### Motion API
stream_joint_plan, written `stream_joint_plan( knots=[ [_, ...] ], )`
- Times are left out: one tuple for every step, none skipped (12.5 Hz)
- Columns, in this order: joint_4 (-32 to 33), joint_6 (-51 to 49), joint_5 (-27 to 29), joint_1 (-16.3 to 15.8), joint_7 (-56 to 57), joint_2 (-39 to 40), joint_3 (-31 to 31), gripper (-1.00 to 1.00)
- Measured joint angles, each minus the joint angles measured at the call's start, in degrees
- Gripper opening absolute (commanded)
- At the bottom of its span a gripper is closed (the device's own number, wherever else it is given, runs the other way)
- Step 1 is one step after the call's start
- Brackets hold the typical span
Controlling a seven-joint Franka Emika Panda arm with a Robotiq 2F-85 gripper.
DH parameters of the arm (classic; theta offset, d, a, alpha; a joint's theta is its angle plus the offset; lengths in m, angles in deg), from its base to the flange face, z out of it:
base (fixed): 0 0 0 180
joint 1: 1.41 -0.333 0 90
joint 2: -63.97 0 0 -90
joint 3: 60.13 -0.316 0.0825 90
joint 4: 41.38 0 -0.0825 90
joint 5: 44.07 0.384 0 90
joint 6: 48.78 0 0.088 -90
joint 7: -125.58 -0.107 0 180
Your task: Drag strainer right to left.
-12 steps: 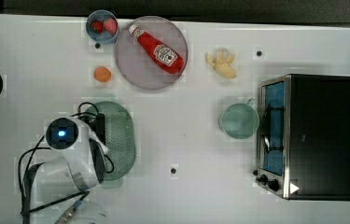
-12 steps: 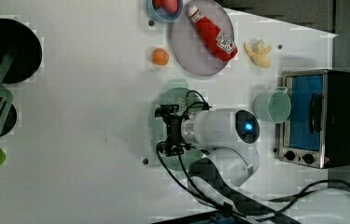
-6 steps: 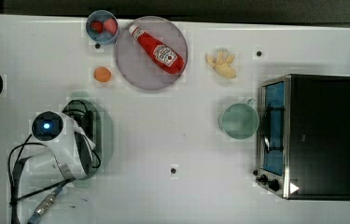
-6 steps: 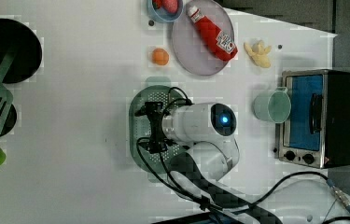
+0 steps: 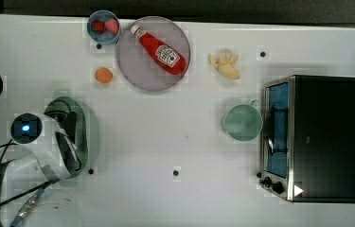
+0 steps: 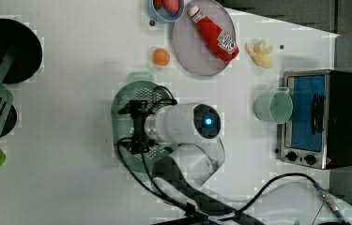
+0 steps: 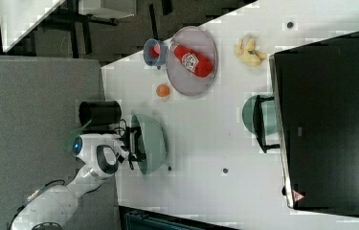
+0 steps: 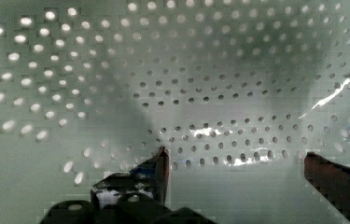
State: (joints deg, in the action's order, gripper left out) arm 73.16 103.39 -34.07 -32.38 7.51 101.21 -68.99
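End effector sits down inside the strainer, fingers spread wide, grasping nothing, probably pressing the perforated wall. Strainer lies near the surface's left edge in the top view, long axis parallel to that edge.

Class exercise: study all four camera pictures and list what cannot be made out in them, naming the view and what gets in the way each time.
- Pale mint-green oval plastic strainer: the white robot arm covers most of it in the top view.
- Open gripper: in the wrist view, whether its fingertips touch the strainer's holed bottom cannot be told.
- Green round cup: partly behind the black toaster oven in the right view.
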Motion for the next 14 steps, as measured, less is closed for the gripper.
stream_joint_plan(
  knots=[
    [-1.29,-0.17,0.52,-0.64,-0.22,0.36,-0.43,1.00],
    [-2.80,0.22,0.76,-1.37,-1.01,0.84,-0.57,1.00],
    [-3.97,0.67,0.79,-2.15,-1.62,1.12,-0.50,1.00],
    [-4.70,0.73,0.74,-2.85,-1.73,1.23,-0.66,1.00],
    [-5.43,0.84,0.36,-3.66,-1.73,1.54,-0.63,1.00],
    [-6.32,0.45,0.03,-4.17,-1.73,2.10,-0.78,1.00],
    [-6.66,-1.29,0.80,-4.59,-1.73,2.29,-0.74,1.00],
    [-6.04,-3.41,0.03,-4.87,-1.73,1.93,-0.43,1.00],
    [-5.15,-5.60,-2.07,-5.09,-1.34,1.18,0.34,1.00],
    [-4.36,-9.18,-3.18,-5.18,-0.45,-0.17,1.19,1.00],
    [-3.80,-11.97,-3.77,-5.29,0.39,-1.82,2.49,1.00],
    [-2.46,-15.69,-3.77,-5.06,2.13,-4.73,3.55,1.00],
    [-1.45,-20.67,-3.77,-4.98,4.76,-8.34,5.03,1.00],
    [-1.68,-24.62,-3.64,-5.90,8.34,-12.02,8.11,1.00]
  ],
)
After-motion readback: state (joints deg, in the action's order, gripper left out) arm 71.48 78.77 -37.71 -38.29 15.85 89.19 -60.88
